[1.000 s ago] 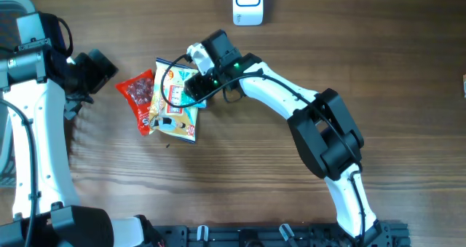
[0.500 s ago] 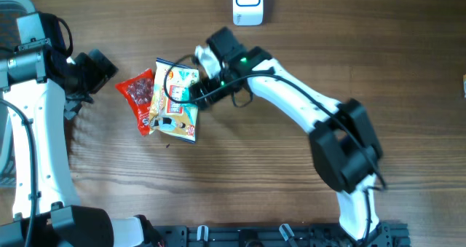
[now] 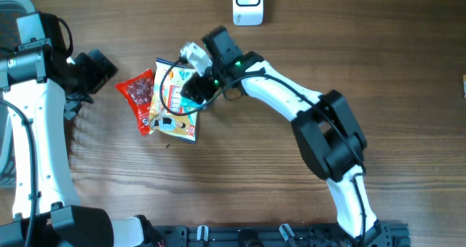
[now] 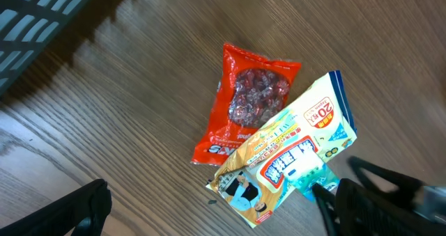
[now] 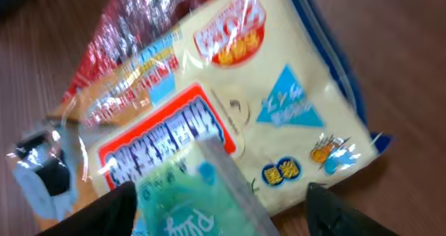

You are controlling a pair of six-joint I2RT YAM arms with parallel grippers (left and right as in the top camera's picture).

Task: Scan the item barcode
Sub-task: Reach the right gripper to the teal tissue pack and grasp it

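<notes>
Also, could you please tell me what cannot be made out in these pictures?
Barcode: none shows in any view; print on the cream packet is blurred in the right wrist view.
Right gripper: overhead, its own wrist covers the jaws, so any grip is unclear.
Scanner: overhead, cut off by the top edge.

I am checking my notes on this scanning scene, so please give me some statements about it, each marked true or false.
1. The red bag lies beside the yellow packet, on the left arm's side. True.
2. The left fingers hold the white scanner. False: they are open and empty, and the scanner stands alone.
3. The right fingers are over the yellow packet. True.
4. The red bag lies on top of the yellow packet. False: the yellow packet's edge overlaps the red bag.
</notes>
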